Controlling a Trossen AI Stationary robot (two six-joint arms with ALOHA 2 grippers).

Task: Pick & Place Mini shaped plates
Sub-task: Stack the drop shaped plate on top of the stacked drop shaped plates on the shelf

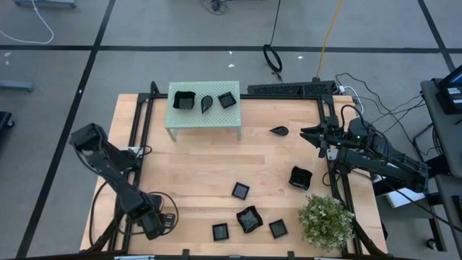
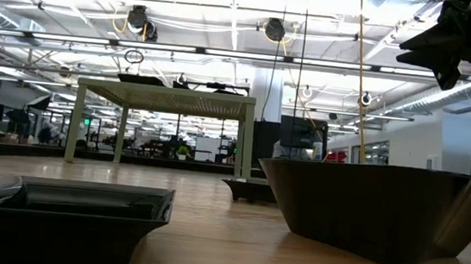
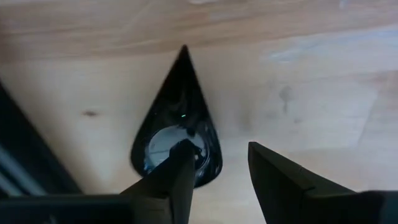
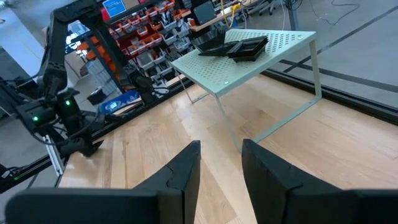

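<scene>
A teardrop plate (image 3: 177, 118) lies flat on the wood table (image 3: 311, 81). The left gripper (image 3: 217, 168) is over its round end, fingers apart, holding nothing. The right gripper (image 4: 221, 165) is open and empty too, facing the green stand (image 4: 249, 62)

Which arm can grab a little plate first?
Probably the left. The left gripper hangs open right over a teardrop plate. The right gripper hangs open and empty, high above the table.
</scene>
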